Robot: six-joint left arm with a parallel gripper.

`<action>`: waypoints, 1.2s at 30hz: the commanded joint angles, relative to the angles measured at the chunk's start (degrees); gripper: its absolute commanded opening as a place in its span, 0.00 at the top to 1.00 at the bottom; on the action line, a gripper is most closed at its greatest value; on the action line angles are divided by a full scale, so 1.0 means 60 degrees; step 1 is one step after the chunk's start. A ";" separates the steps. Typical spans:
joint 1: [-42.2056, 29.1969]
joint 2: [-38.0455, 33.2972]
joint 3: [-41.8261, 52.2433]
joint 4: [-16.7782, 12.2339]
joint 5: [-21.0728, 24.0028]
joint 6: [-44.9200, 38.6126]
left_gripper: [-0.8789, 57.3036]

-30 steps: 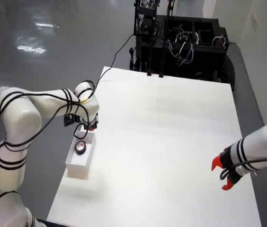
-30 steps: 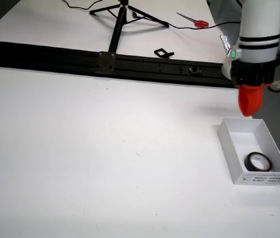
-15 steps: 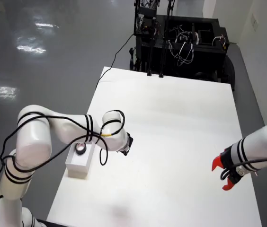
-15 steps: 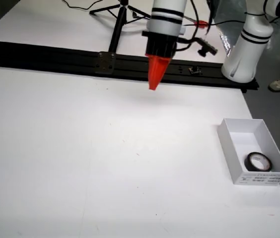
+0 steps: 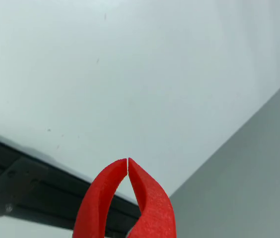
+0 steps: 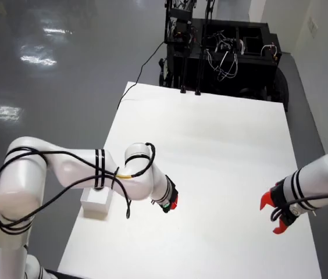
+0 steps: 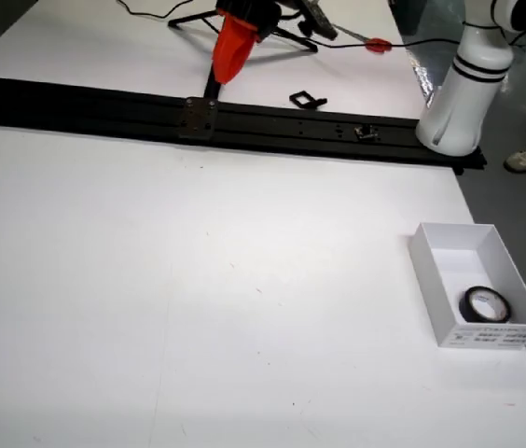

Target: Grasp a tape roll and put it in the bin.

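In the view across the worktop (image 7: 198,308), the red tool (image 7: 228,58) hangs at upper left with its tips pressed together, holding nothing. Far right, the tape roll (image 7: 485,304) already lies inside the white bin (image 7: 428,275). Judged done; best practice now is retreating clear without nudging the bin.

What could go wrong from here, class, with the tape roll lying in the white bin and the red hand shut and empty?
1. Loose cables on the arm hang close to the bin in the overhead view; a swing might snag or shove it.
2. The tape roll is already inside, so another grasp attempt by the shut hand could drag it out.
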 commanded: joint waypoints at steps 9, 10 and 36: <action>-0.0274 -0.1406 -0.0244 -0.1271 0.1072 0.1141 0.99; -0.0274 -0.1406 -0.0244 -0.1271 0.1116 0.1170 0.99; 0.0576 -0.1406 -0.0244 -0.1257 0.1189 0.2196 0.99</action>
